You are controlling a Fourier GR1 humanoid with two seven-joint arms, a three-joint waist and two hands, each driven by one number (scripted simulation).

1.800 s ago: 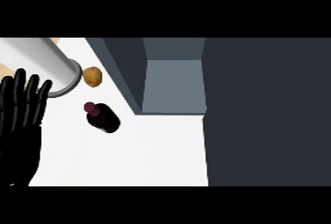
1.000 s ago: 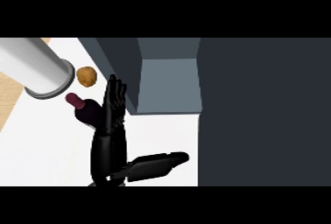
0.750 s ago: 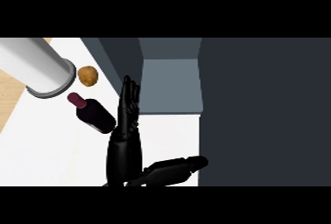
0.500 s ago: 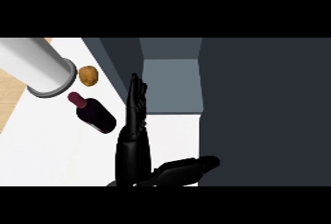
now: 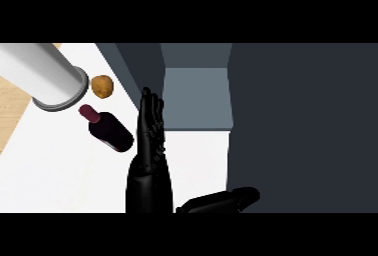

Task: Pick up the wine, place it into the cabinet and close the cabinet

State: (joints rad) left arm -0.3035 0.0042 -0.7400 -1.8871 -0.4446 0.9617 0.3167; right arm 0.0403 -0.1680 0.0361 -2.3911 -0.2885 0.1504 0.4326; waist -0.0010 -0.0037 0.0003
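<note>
Wine bottle (image 5: 107,130) lies on the white counter (image 5: 59,170), not held.
The right hand (image 5: 151,130) stands just at its 3 o'clock, fingers straight, pointing to 12 o'clock beside the open cabinet (image 5: 196,100).

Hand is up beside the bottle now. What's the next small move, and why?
Probably ease the robot hand left and curl its fingers round the wine bottle. The fingers are straight and edge-on just right of the bottle, holding nothing, and the bottle lies on the counter, not yet in the open cabinet.
</note>
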